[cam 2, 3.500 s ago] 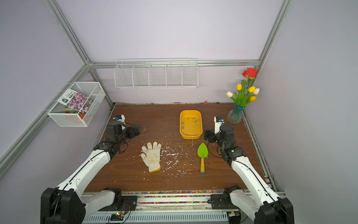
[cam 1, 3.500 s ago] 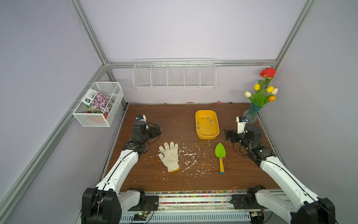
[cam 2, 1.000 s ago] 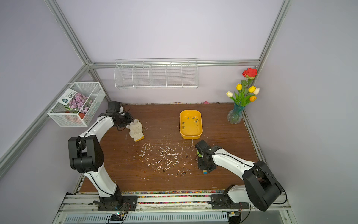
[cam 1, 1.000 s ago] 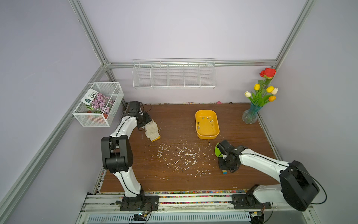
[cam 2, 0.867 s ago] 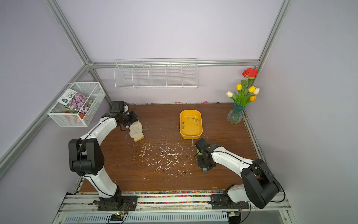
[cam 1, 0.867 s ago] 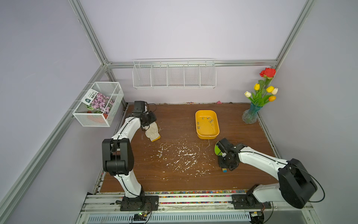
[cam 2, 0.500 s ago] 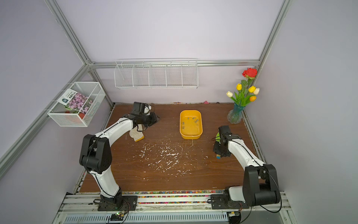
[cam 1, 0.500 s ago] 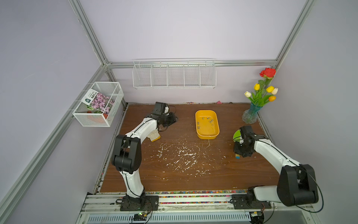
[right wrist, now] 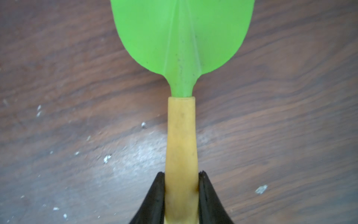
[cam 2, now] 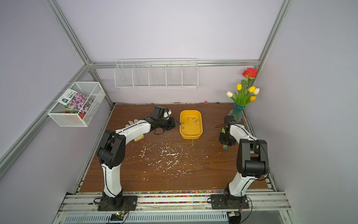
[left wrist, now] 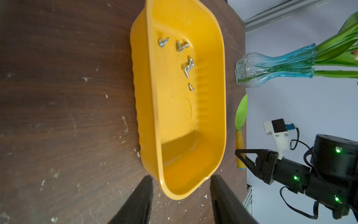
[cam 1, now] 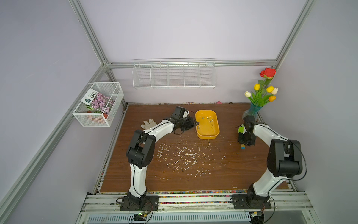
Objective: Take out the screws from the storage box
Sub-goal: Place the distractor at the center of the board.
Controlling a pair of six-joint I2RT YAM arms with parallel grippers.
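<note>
The yellow storage box (cam 1: 215,129) (cam 2: 199,129) (left wrist: 211,108) stands at the back middle of the brown table. Several small silver screws (left wrist: 187,67) (cam 1: 210,121) (cam 2: 195,121) lie inside it, towards its far end. My left gripper (cam 1: 195,123) (cam 2: 179,123) (left wrist: 181,177) is at the box's left wall. It is open, and the box's rounded end shows between its fingers (left wrist: 142,195) with a gap on each side. My right gripper (right wrist: 181,174) (cam 1: 245,141) (cam 2: 226,143) is shut on the yellow handle of a green trowel (right wrist: 182,35) (cam 1: 240,129) (left wrist: 241,114), low over the table to the right of the box.
A white glove (cam 1: 148,124) (cam 2: 132,122) lies at the back left, behind my left arm. A blue glass vase of flowers (cam 1: 251,112) (left wrist: 271,67) stands in the back right corner. White scraps (cam 1: 184,155) litter the middle. Wire baskets (cam 1: 174,74) (cam 1: 98,108) hang on the walls.
My left arm swung right from the glove to the box, and its jaws widened. My right arm carried the trowel from the front middle to the right side near the vase.
</note>
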